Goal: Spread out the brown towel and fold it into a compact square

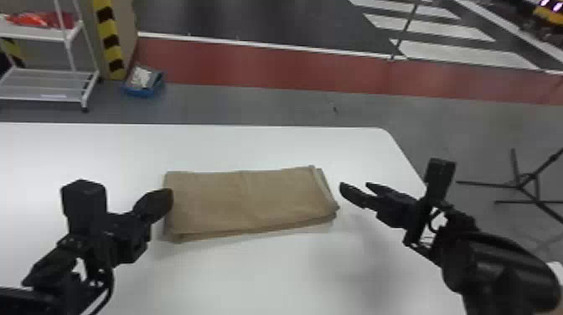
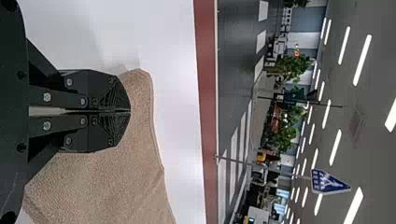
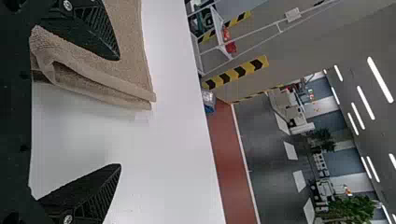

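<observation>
The brown towel lies on the white table, folded into a layered rectangle that is wider than it is deep. At its left edge my left gripper is shut, fingertips over the cloth's border. In the left wrist view the pressed-together fingers of the left gripper overlap the towel, with no cloth visible between them. Just off the towel's right side, my right gripper stands open. The right wrist view has the right gripper with one finger in front of the towel's layered end, the other against bare tabletop.
The white table extends around the towel, its far right corner rounded. Beyond it on the floor are a white rack, a blue box and, at the right, a black stand's legs.
</observation>
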{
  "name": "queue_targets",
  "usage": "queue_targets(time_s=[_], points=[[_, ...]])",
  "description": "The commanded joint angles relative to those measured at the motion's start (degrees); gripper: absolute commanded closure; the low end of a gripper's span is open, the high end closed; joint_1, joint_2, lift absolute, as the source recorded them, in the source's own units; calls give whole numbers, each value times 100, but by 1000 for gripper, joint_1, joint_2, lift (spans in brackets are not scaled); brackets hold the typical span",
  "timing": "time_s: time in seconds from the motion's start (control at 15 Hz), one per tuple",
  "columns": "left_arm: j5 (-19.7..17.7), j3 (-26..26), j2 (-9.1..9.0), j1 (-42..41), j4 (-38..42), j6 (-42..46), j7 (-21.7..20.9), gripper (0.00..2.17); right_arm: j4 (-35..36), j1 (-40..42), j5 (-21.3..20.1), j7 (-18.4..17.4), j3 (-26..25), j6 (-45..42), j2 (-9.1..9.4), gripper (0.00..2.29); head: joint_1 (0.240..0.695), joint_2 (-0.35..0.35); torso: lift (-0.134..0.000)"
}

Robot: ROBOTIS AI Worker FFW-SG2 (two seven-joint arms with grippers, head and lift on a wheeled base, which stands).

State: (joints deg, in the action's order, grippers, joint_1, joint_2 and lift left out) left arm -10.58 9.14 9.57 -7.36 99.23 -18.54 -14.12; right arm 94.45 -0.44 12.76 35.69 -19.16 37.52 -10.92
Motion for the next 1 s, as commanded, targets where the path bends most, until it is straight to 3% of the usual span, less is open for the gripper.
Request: queue_targets(time_s=[0.0, 0.67, 0.93], points=[[3, 18, -8, 32, -88, -5, -29, 2071, -296, -228, -143, 0, 228, 76, 20, 70, 695, -211, -119], [285, 159, -34, 199, -396, 12, -187, 2071, -859, -694, -353, -35, 527, 481, 64, 76, 695, -182, -119], [320, 168, -34, 261, -458, -5, -214, 2071, -982, -843, -433, -35, 659, 481, 73, 178, 695, -179, -119]])
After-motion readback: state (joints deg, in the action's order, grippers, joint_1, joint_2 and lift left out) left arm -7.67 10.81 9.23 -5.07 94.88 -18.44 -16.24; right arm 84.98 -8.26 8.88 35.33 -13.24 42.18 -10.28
